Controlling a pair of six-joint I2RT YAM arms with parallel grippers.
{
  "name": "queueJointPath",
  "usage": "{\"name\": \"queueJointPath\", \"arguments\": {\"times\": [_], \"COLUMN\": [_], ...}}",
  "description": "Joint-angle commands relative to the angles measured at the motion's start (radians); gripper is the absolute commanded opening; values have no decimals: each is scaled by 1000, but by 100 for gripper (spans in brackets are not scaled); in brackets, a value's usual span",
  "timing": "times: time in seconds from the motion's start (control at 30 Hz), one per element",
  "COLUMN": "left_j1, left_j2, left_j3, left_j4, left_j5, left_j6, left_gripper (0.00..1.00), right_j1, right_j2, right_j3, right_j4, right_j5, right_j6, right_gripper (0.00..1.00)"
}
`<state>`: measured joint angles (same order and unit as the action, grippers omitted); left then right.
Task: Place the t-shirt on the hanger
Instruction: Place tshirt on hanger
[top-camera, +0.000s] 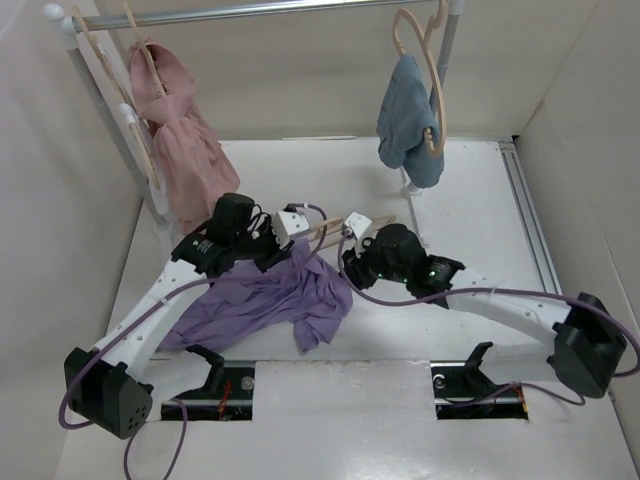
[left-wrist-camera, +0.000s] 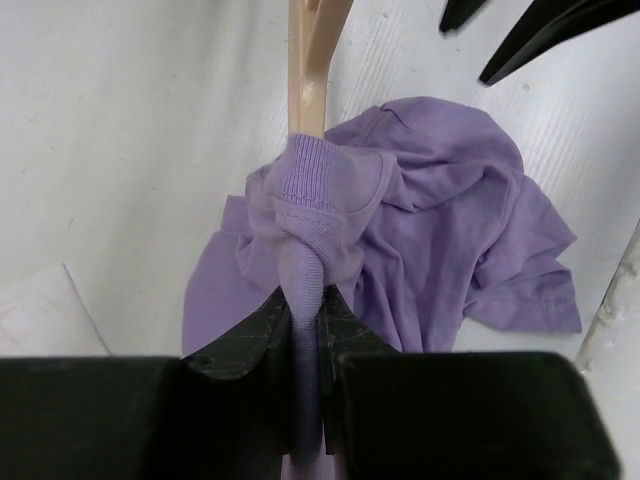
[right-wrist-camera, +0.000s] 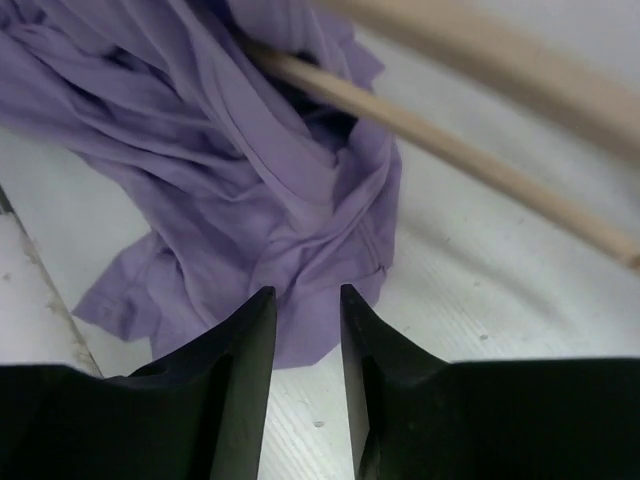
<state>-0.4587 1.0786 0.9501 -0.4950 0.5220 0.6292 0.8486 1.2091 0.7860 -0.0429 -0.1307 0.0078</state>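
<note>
The lavender t-shirt (top-camera: 265, 300) lies crumpled on the white table between the two arms. My left gripper (top-camera: 285, 248) is shut on its ribbed collar (left-wrist-camera: 305, 250), and the fabric is bunched between the jaws. One arm of the pale wooden hanger (left-wrist-camera: 305, 70) runs into that collar opening; in the top view the hanger (top-camera: 330, 230) lies between the two grippers. My right gripper (right-wrist-camera: 308, 295) hovers over the shirt's loose edge (right-wrist-camera: 250, 190), its jaws apart with nothing between them. Two hanger rods (right-wrist-camera: 450, 150) cross above it.
A clothes rail (top-camera: 270, 10) spans the back. It carries a dusty-pink garment (top-camera: 175, 140) on a hanger at the left and a light-blue garment (top-camera: 410, 120) on a hanger at the right. Walls close both sides; a metal track (top-camera: 530, 220) runs along the table's right edge.
</note>
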Motion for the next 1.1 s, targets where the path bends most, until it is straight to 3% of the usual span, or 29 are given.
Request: {"name": "queueJointPath", "arguments": {"times": [0.0, 0.13, 0.23, 0.33, 0.5, 0.6, 0.67, 0.8, 0.83, 0.97, 1.07], "left_j1": [23, 74, 104, 104, 135, 147, 173, 199, 199, 277, 354], "left_j2": [-31, -31, -51, -51, -51, -42, -32, -32, -32, -42, -51], "left_j3": [-4, -13, -31, -42, -42, -42, -31, -19, -10, 9, 64], "left_j4": [76, 76, 76, 58, 47, 47, 36, 27, 27, -31, -105], "left_j5": [-4, 24, 50, 59, 79, 90, 114, 158, 158, 203, 355], "left_j6": [-89, -108, -108, -108, -98, -98, -98, -98, -98, -48, 70], "left_gripper": [0, 0, 0, 0, 0, 0, 0, 0, 0, 0, 0], "right_j1": [3, 3, 3, 3, 3, 3, 15, 15, 6, -60, -134], "right_j2": [71, 156, 281, 363, 477, 519, 547, 621, 621, 497, 335], "right_j3": [10, 19, 62, 105, 116, 116, 157, 179, 170, 27, -115], "right_j4": [26, 78, 100, 155, 262, 365, 393, 403, 414, 471, 451], "right_j5": [16, 52, 52, -3, 49, -35, -35, -35, -47, -58, 25], "right_j6": [12, 64, 78, 87, 152, 173, 173, 198, 210, 251, 303], "right_gripper": [36, 34, 59, 64, 67, 68, 66, 22, 1, 0, 0]}}
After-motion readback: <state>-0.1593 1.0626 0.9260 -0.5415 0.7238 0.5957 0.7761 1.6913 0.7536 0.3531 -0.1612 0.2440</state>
